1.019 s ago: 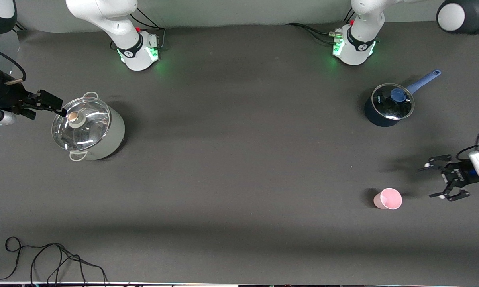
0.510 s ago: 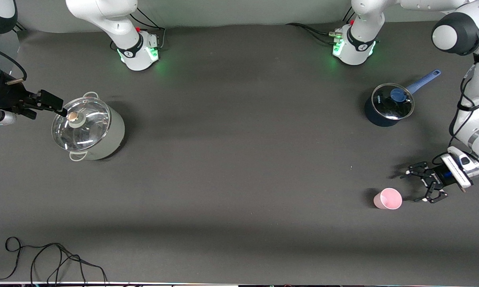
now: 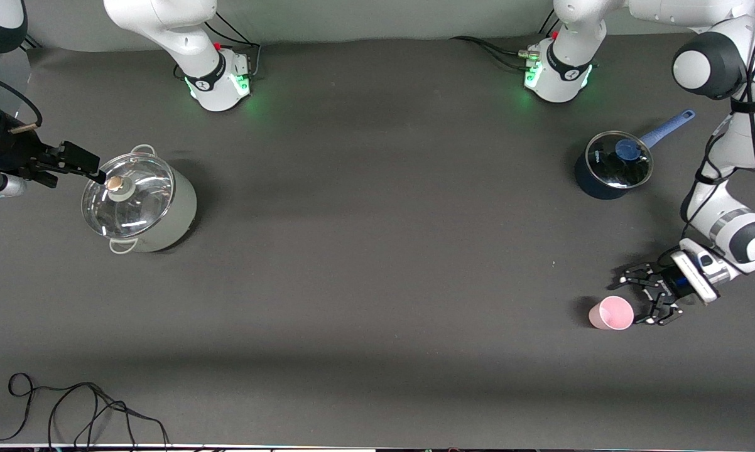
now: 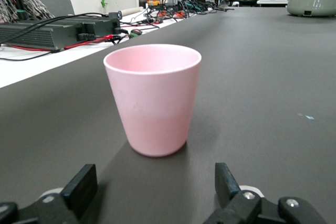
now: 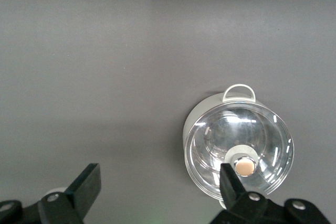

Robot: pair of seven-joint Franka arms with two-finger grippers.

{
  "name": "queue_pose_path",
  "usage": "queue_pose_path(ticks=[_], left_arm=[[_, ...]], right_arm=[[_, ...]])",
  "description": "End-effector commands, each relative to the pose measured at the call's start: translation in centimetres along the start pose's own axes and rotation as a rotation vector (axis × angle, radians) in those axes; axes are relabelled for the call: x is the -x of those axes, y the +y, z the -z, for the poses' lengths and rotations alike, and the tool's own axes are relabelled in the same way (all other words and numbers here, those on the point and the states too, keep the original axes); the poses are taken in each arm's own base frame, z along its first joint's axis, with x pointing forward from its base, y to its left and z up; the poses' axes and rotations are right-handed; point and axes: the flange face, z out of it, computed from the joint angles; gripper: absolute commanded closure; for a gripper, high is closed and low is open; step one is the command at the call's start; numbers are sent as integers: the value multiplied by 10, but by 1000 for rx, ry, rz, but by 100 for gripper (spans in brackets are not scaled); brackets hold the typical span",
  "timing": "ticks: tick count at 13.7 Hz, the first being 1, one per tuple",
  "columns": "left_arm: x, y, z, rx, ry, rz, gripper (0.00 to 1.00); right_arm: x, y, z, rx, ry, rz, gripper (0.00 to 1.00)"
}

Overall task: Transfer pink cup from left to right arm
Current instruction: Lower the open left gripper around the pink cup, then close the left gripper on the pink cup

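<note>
Toward the left arm's end of the table, low in the front view, the pink cup (image 3: 611,313) stands upright, mouth up, nothing touching it. Left gripper (image 3: 641,296) is just beside it, low over the cloth, fingers spread wide and aimed at the cup wall. Left wrist view confirms it: cup (image 4: 153,98) sits centred ahead of both fingertips (image 4: 80,188), not yet between them.

Progress: early. Approach nearly done; grasp, lift, carry and handover all left, as I read it.

Right gripper (image 3: 79,164) waits at the right arm's end, up over the grey-green stockpot (image 3: 142,202). Its wrist view shows the fingers spread, with the glass lid (image 5: 237,151) and its knob below. From the front alone the gap is hard to judge; the wrist view settles it.

Front view only: blue saucepan (image 3: 611,166) with lid and blue handle, farther from the camera than the cup. Left wrist view only: cables and a black box past the table edge, probably bench electronics.
</note>
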Motion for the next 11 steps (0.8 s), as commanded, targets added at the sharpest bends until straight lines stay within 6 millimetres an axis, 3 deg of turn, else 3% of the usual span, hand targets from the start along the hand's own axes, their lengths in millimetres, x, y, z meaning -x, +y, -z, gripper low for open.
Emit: queue_pose_path(ticks=[1,7,8,10,11], left_arm=[[-5,7,-19,-29,19,6,0],[-12,15,-55,-80,56,53,1],[-12,15,-55,-84,56,54,11],[-12,14,-55,-85,52,52,45],[-13,14,-54,-86,52,53,55]], right_arm=[[2,-1,2,-17,1,6,0],[3,1,2,-18,0,7,0],[3,0,2,-18,0,9,0],[3,1,2,-18,0,4,0],[3,1,2,-18,0,4,0]])
